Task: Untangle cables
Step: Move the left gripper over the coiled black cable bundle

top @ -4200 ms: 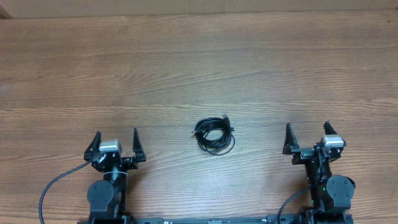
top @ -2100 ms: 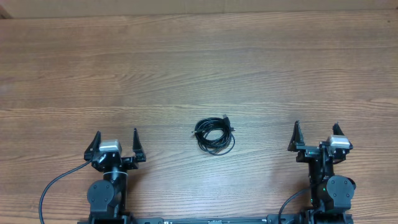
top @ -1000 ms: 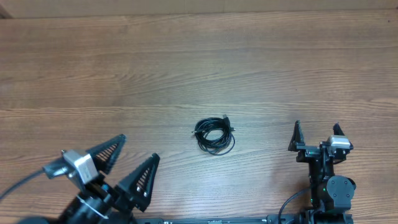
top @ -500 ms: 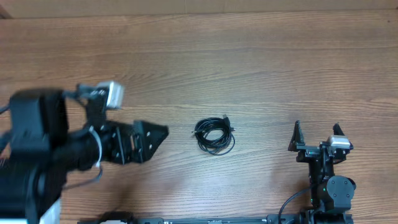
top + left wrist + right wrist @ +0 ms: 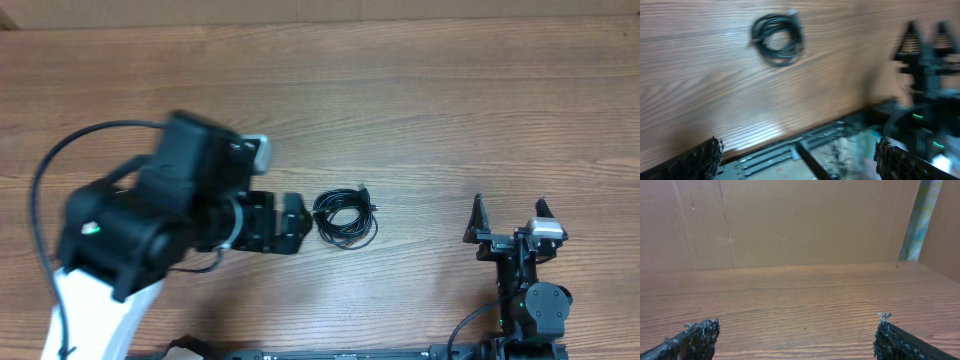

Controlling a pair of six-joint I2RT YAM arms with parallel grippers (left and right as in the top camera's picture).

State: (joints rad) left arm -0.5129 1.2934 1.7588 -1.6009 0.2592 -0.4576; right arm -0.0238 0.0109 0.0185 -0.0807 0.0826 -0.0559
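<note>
The wooden bench carries everything. The left hand hangs released, high above the table, left of the cables. The right hand, also released, is well apart. The small coil at mid-bench looks light and limp, and a stray outer loop or plug end seems the best place to pinch.

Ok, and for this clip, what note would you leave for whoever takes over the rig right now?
Left hand: open, empty, high above the table, to the left of the small coil of thin black cables.
Right hand: open, empty, at the near right of the wooden table, well apart from the coil.
Cables: one bundled coil lying mid-table, plug ends sticking out at its far side.
Done: nothing untangled yet.
Left: grasp the coil, pull the cords apart, lay them out separately.
</note>
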